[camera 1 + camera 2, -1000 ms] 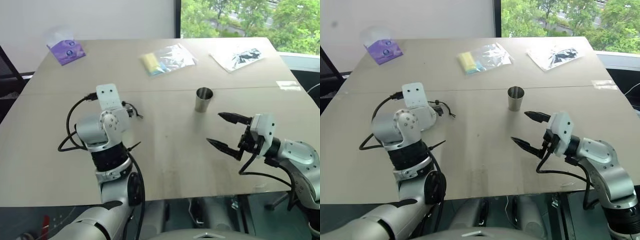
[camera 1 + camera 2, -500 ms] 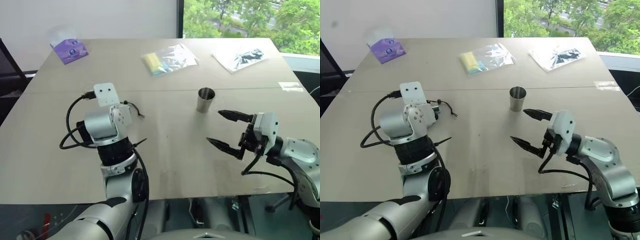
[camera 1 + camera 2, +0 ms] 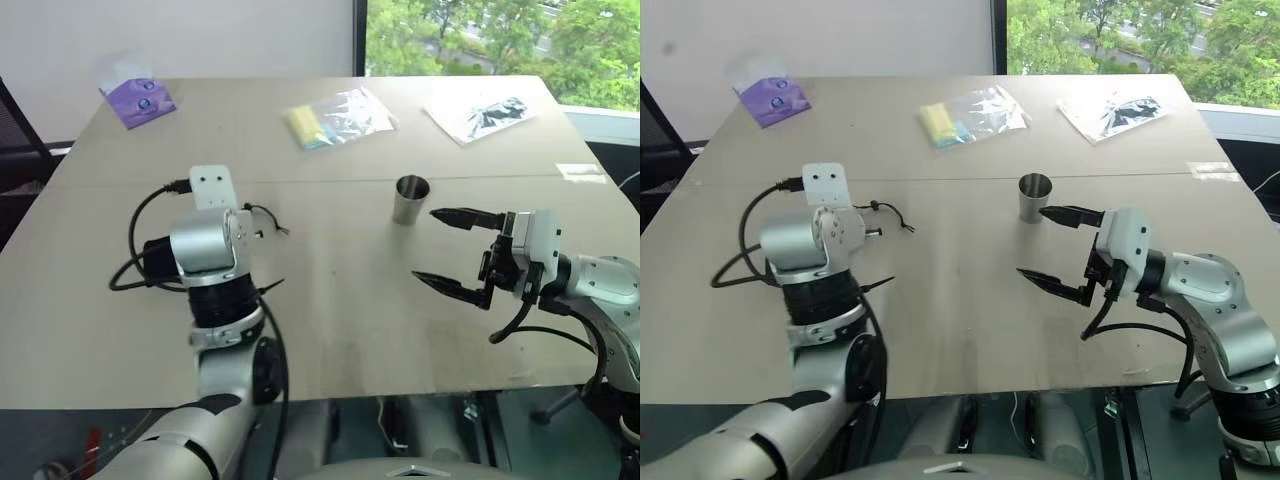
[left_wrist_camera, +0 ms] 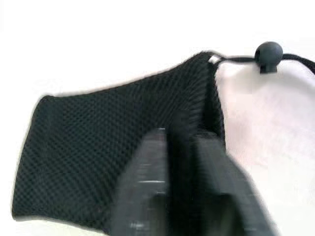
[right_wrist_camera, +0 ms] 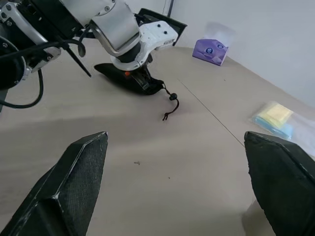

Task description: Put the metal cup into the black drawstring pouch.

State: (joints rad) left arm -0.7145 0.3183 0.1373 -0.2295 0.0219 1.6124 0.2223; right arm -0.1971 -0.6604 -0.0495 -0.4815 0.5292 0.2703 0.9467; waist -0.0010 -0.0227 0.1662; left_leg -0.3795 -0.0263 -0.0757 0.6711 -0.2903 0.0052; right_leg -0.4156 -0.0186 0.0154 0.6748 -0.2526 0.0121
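1. A pale wooden table (image 3: 330, 320) takes up most of the space, with a thin seam (image 3: 320, 181) running straight across its width.
2. Behind it stands a plain white wall (image 3: 200, 35).
3. To the right of the wall is a window (image 3: 480, 35) with a dark frame (image 3: 360, 35); green trees show outside and daylight falls across the tabletop.
4. On the far left corner sits a purple tissue pack (image 3: 137, 98).
5. Near the far edge lie two clear plastic bags, one with something yellow inside (image 3: 335, 116), the other with dark contents (image 3: 478, 113).
6. Below the near edge the floor (image 3: 60, 440) looks dark.
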